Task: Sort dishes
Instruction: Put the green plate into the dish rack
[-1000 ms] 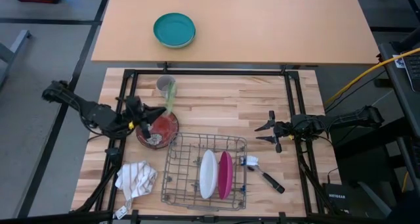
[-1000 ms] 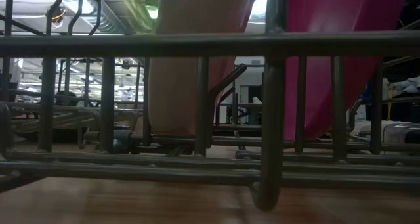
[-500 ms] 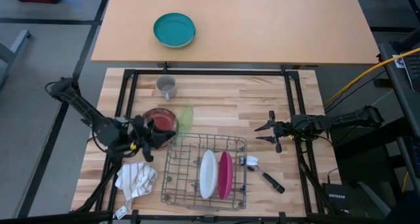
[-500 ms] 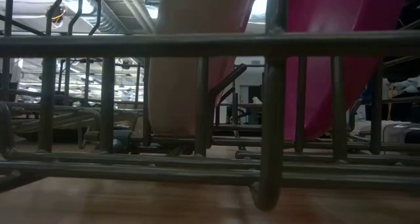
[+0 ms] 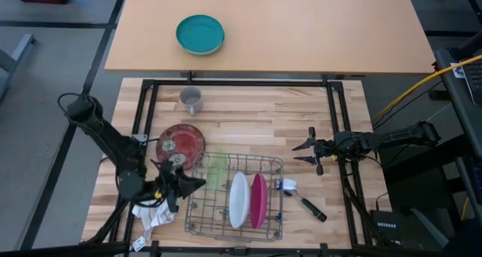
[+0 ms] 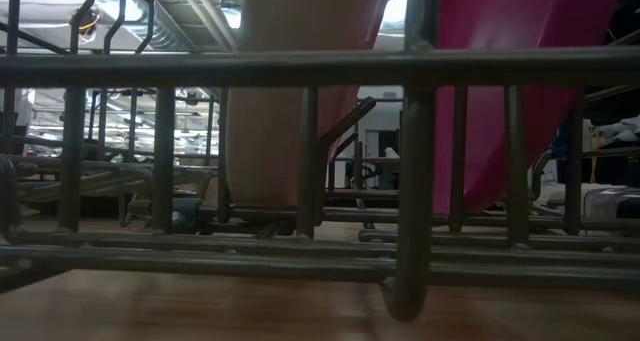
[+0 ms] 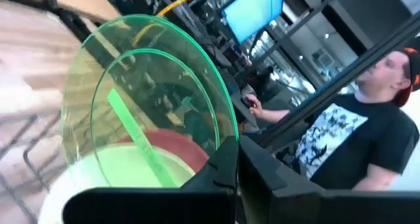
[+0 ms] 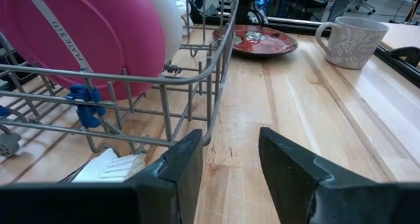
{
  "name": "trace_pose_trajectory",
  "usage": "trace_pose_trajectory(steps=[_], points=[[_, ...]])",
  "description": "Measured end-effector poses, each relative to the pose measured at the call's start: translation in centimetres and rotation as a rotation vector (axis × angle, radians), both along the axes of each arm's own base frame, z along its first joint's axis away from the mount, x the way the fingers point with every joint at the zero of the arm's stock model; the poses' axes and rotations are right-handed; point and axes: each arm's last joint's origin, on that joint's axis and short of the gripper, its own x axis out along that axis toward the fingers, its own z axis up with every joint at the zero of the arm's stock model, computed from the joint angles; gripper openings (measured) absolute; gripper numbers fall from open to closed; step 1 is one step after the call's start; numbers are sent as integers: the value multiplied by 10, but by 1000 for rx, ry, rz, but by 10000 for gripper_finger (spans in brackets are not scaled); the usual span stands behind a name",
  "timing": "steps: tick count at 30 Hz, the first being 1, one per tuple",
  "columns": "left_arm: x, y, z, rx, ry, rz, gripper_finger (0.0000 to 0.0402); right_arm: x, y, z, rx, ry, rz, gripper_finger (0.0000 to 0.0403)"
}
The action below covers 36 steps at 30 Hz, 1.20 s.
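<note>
Lower left of high view: left gripper [image 5: 183,183] clamped on pale green plate [image 5: 215,169], at wire rack [image 5: 197,212] left edge. White plate [image 5: 239,200] & pink plate [image 5: 258,200] stand upright in rack. Dark red plate [image 5: 181,143] lies flat above-left of rack. Right gripper [image 5: 308,150] waits mid-right, jaws apart, empty.

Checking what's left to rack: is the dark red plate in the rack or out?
Out. The dark red plate lies flat on the table, beside the dish rack.
</note>
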Motion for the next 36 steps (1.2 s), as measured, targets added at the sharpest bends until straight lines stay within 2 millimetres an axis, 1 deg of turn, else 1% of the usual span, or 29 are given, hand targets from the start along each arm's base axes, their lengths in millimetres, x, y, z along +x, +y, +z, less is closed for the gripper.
trace_pose_trajectory(steps=[6,12,18,21,25,32,36], points=[[0,-14,-8,-34,-10,4,0,0,0,0,0,-1,0,154],[11,-31,-2,-38,-13,-3,0,0,-1,0,-13,-6,-26,154],[22,-51,-1,-34,-11,-16,0,0,-1,1,-38,-8,-27,154],[26,-60,-5,-42,-6,-25,0,0,-1,1,-41,-9,-26,154],[31,-69,-16,-64,6,-32,0,0,-1,1,-41,-9,-27,154],[35,-75,-33,-115,19,-3,0,0,-1,1,-41,-9,-28,154],[34,-74,-32,-137,11,27,0,0,-1,1,-41,-9,-27,154]])
